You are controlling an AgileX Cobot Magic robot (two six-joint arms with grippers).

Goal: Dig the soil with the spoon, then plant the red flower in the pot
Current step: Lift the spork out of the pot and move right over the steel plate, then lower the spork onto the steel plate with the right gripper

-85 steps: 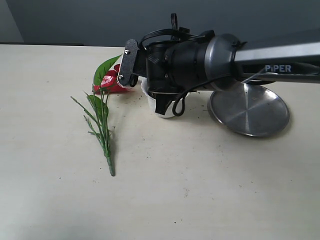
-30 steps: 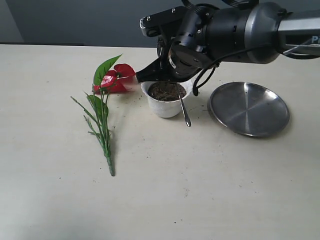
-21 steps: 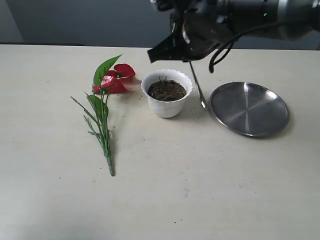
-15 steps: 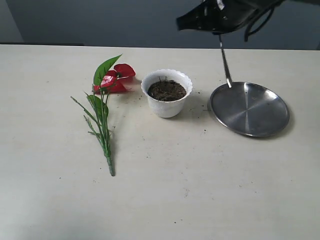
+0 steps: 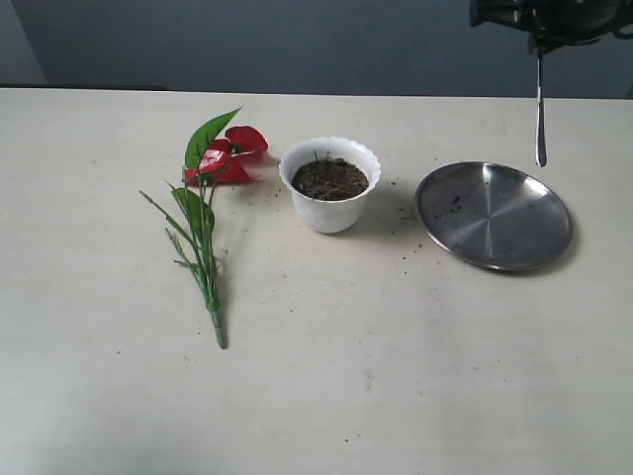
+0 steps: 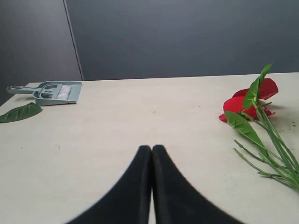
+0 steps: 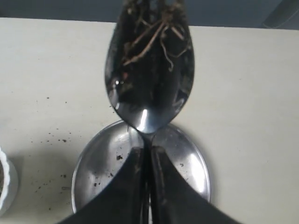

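The white scalloped pot (image 5: 330,198) stands mid-table with dark soil (image 5: 329,179) inside. Left of it the red flower (image 5: 229,155) lies flat, green stems toward the front; the left wrist view shows its bloom (image 6: 247,105) too. My right gripper (image 7: 147,150) is shut on the spoon (image 7: 149,70) handle, and the bowl carries dark soil and fibres (image 7: 152,28). In the exterior view the spoon (image 5: 540,109) hangs straight down at the top right, above the far rim of the steel plate. My left gripper (image 6: 152,148) is shut on nothing, high over bare table left of the flower.
A round steel plate (image 5: 493,215) with a few soil crumbs lies right of the pot; crumbs also dot the table around both. In the left wrist view a grey dustpan with brush (image 6: 53,91) and a loose green leaf (image 6: 18,113) lie at the far side.
My right gripper has lifted the spoon out of the pot and carried it up and to the right, over the steel plate. The pot and flower have not moved.
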